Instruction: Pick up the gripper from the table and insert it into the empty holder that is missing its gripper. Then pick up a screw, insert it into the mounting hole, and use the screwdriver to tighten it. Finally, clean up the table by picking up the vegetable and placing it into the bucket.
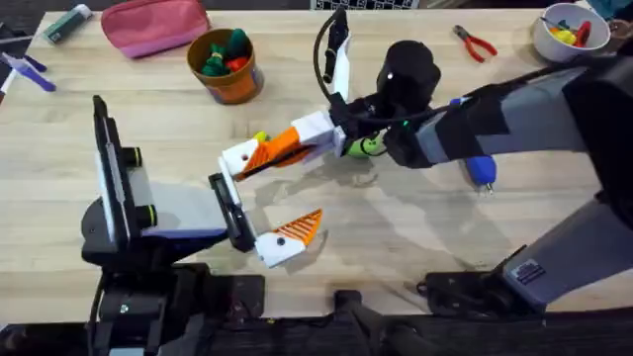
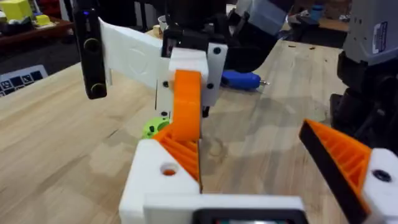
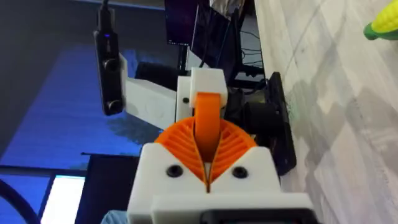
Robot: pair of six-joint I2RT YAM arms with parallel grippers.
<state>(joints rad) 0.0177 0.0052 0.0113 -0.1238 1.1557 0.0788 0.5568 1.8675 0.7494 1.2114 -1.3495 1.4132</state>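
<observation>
Grey-black arms, white fingers point(image 1: 282, 247) with orange ribbed pads point(image 2: 348, 155)

On the light wooden counter point(image 1: 148, 109) there is one round orange-brown bucket point(image 1: 227, 67), one white bowl point(image 1: 566, 32), one pink soft pouch point(image 1: 153, 25), one pair of red-handled pliers point(image 1: 477, 44), one blue pen-shaped screwdriver point(image 1: 479, 170) and one yellow and green toy vegetable point(image 1: 364, 147). Two robot arms stand there, each with white fingers point(image 1: 282, 245) carrying orange ribbed pads point(image 1: 302, 227).
</observation>
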